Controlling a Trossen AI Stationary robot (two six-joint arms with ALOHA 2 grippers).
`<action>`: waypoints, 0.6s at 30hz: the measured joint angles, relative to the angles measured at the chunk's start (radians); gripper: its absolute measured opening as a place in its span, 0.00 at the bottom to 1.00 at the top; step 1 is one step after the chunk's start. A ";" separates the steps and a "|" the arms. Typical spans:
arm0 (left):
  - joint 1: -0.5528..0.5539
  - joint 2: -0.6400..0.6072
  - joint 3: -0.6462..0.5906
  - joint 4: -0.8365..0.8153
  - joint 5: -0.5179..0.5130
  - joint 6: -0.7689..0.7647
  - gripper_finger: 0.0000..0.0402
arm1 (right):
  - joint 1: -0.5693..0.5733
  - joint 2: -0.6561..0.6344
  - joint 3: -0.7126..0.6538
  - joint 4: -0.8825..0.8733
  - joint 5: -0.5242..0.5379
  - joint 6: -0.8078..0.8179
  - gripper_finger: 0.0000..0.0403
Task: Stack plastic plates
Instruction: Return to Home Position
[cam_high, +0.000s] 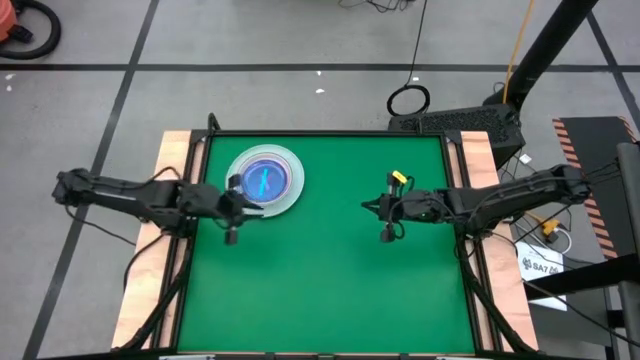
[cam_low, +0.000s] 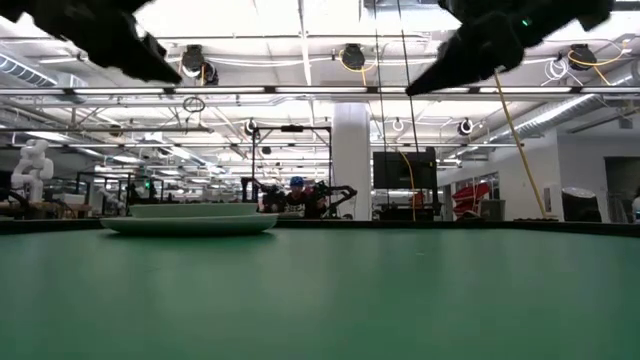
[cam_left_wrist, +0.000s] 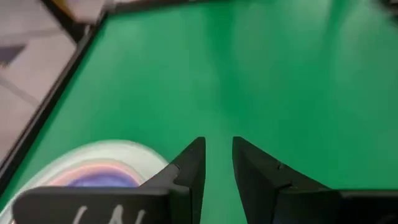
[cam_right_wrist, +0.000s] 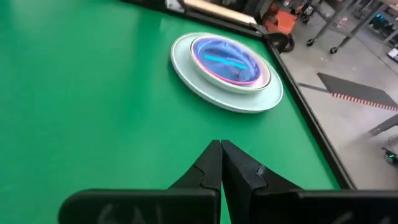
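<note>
A stack of plastic plates (cam_high: 266, 180) rests on the green table at its far left. A wide pale plate (cam_right_wrist: 205, 81) lies at the bottom, and smaller translucent pink and blue plates (cam_right_wrist: 227, 57) lie nested on top. My left gripper (cam_high: 250, 207) hovers at the stack's near edge, open, with nothing between its fingers (cam_left_wrist: 217, 168). The stack (cam_left_wrist: 102, 168) shows beside it. My right gripper (cam_high: 368, 207) is shut and hangs above the table's middle right, well clear of the stack, its tips (cam_right_wrist: 221, 152) pointing toward it. In the low view both grippers (cam_low: 120, 40) (cam_low: 480, 50) are high above the table.
Bare green mat (cam_high: 330, 270) spreads across the middle and near side of the table. A black frame (cam_high: 330, 134) and wooden side boards (cam_high: 170, 160) border it. The room with racks and equipment lies beyond the far edge (cam_low: 400, 180).
</note>
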 joint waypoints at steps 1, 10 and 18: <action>-0.018 -0.029 -0.008 0.005 -0.001 -0.001 0.22 | 0.000 -0.019 -0.033 0.028 0.000 0.007 0.00; -0.097 -0.253 -0.167 0.056 -0.016 -0.053 0.22 | -0.001 -0.273 -0.341 0.269 0.002 0.046 0.00; -0.080 -0.422 -0.287 0.085 -0.057 -0.051 0.22 | -0.002 -0.534 -0.487 0.297 0.003 0.040 0.00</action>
